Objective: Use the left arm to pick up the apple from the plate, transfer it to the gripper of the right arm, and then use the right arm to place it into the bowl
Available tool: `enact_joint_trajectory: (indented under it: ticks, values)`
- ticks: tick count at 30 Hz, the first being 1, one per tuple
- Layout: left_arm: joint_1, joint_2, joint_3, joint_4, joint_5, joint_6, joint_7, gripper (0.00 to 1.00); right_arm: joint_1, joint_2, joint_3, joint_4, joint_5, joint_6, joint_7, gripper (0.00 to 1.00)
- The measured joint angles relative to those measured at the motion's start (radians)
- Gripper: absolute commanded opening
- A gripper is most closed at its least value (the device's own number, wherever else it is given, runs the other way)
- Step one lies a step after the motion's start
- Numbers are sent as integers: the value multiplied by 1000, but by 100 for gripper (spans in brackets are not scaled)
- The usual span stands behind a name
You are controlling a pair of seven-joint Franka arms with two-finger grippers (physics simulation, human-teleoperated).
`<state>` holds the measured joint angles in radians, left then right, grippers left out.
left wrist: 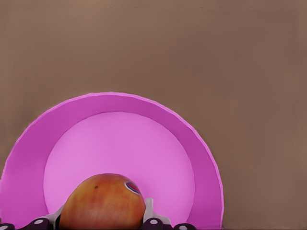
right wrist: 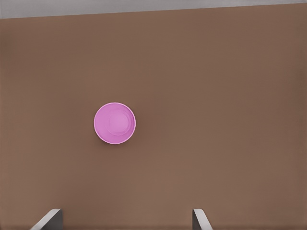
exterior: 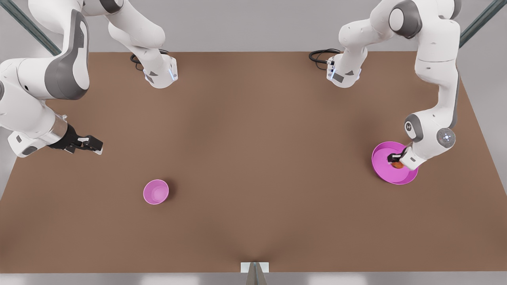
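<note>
- The left pincer (exterior: pixel 395 160) is low over the plate (exterior: pixel 382 168), on the front view's right side of the brown bench (exterior: pixel 253 158).
- The apple (left wrist: pixel 102 203) sits on the plate, and in the left wrist view a white fingertip (left wrist: pixel 148 209) stands close on each side of it. The fingers reach around the apple, but I cannot tell if they already press on it.
- In the front view, a small orange part of the apple (exterior: pixel 397 165) is seen just beside the black fingers, in the plate half that is nearer to the arm.
- The apple is red-orange with a yellowish part, and it carries a small round sticker on its upper side.
- The right pincer (exterior: pixel 94 146) hangs above the bench on the front view's left side, well apart from the plate. This arm waits.
- In the right wrist view, its two fingers (right wrist: pixel 48 220) stand wide apart with bare bench between them, so this pincer is spread and holds nothing.
- The bowl (exterior: pixel 156 191) stands upright on the bench, nearer to the right pincer than to the plate. Its inside is pink and has nothing in it.
- In the right wrist view the bowl (right wrist: pixel 114 123) is seen from above as a full circle.
</note>
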<state>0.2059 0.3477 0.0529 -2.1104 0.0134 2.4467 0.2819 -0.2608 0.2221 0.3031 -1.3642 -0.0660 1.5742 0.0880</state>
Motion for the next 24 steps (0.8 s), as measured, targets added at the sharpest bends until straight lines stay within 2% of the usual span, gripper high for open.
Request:
enact_joint_trajectory:
  ticks: [2, 5, 7, 10, 17, 21, 24]
  values:
    - [-98, -44, -4, 77, -31, -81, -16, 67, 0, 0, 0, 0, 0, 0, 0, 100]
    - [-350, -46, -4, 156, -217, -170, -48, 67, -1, 0, 0, 0, 0, 0, 0, 100]
    - [-464, -27, -6, 204, -335, -207, -67, 64, 0, 0, -1, 0, 0, 0, -1, 100]
    - [-525, 17, -42, 265, -534, -234, -55, 64, 0, 0, -1, 0, 1, 0, -1, 100]
    - [-722, 233, -64, 484, -1131, -210, 160, 65, -1, 1, -2, 0, 1, 0, -2, 100]
    - [-742, 346, -112, 626, -1318, -177, 345, 65, 1, 10, 0, 0, 49, 0, -2, 100]
    - [-741, 395, -170, 668, -1387, -131, 504, 67, 2, 56, -1, -3, 190, 9, -1, 100]
